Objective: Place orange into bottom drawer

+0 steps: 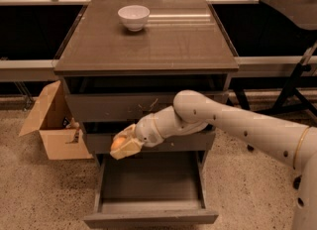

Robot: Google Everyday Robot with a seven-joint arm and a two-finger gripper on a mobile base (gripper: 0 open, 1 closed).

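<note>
The orange (117,143) is small and round and sits between the fingers of my gripper (123,145). The gripper is shut on it and hangs in front of the middle drawer front, above the left rear part of the bottom drawer (151,213). The bottom drawer is pulled out, a wide shallow grey-brown tray, and nothing shows inside it. My white arm reaches in from the right.
A white bowl (133,17) stands at the back of the cabinet top (148,45). The top drawer front (124,106) has white scratches. An open cardboard box (52,122) sits on the floor to the left. A dark stand (292,75) is at the right.
</note>
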